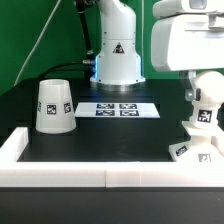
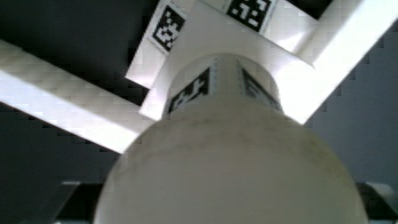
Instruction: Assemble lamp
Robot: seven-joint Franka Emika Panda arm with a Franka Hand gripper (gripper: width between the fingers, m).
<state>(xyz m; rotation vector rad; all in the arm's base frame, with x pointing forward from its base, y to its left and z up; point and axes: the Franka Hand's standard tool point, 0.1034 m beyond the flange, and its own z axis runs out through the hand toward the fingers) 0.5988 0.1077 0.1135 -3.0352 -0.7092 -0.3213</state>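
Note:
My gripper (image 1: pixel 203 82) is shut on the round white bulb (image 1: pixel 208 92) at the exterior view's right and holds it neck down. The tagged neck (image 1: pixel 203 118) is just above or touching the low white base (image 1: pixel 193 151), which lies in the front right corner. In the wrist view the bulb (image 2: pixel 222 160) fills the picture, its tagged neck (image 2: pixel 210 88) points at the base (image 2: pixel 240 25), and my gripper (image 2: pixel 222 208) shows only dark finger edges beside the bulb. The white cup-like shade (image 1: pixel 53 105) stands wide end down at the left.
The marker board (image 1: pixel 118 109) lies flat in the middle of the black table. A white raised rail (image 1: pixel 100 172) runs along the front and sides, also showing in the wrist view (image 2: pixel 54 90). The robot's pedestal (image 1: pixel 117 55) stands at the back.

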